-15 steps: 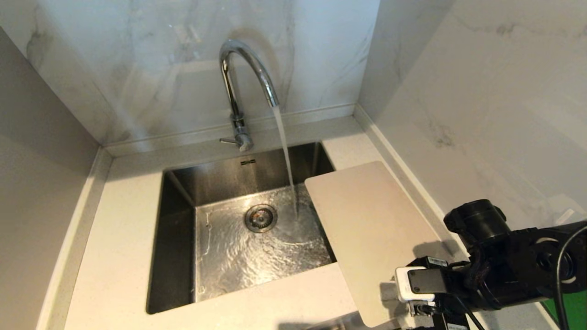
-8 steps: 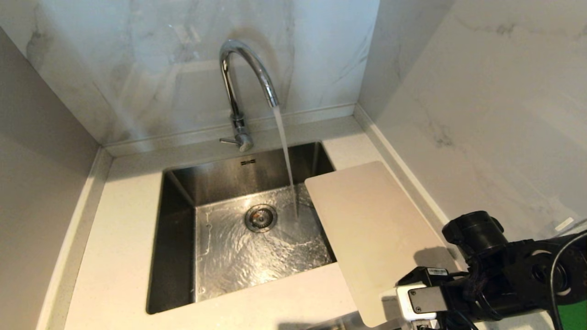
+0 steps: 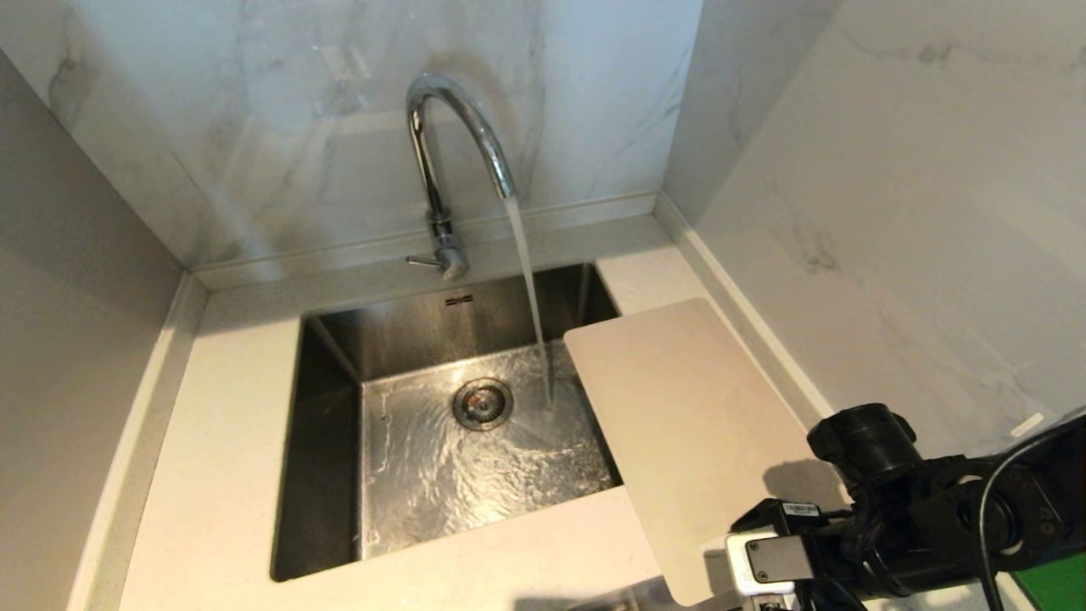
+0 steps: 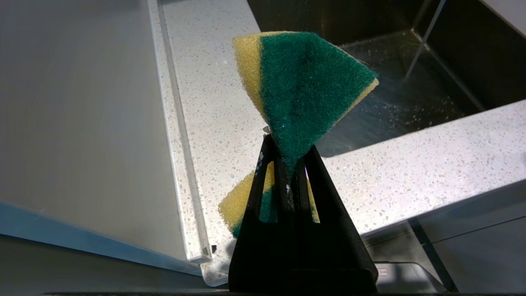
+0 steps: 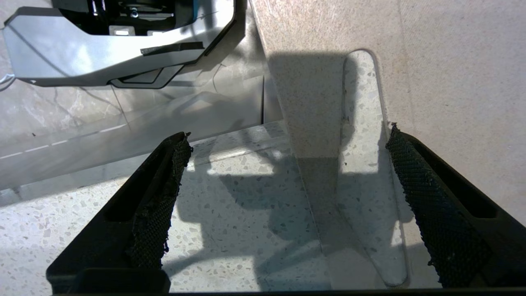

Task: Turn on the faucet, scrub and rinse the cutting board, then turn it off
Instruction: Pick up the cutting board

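Over the cutting board [image 5: 452, 61] handle end, right gripper [image 5: 283, 193] lower than before, jaws wide, left gripper [image 4: 287, 181] clamping sponge [image 4: 304, 86].

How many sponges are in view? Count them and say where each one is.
1. The green and yellow sponge is pinched in the left tool, near the sink's edge. Others may lie outside the views.

Cutting board [image 3: 679, 424] lies right of sink [image 3: 331, 441], apparently overhanging it.

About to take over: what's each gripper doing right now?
Left gripper: shut on the sponge.
Right gripper: open, empty, at the cutting board handle cutout.
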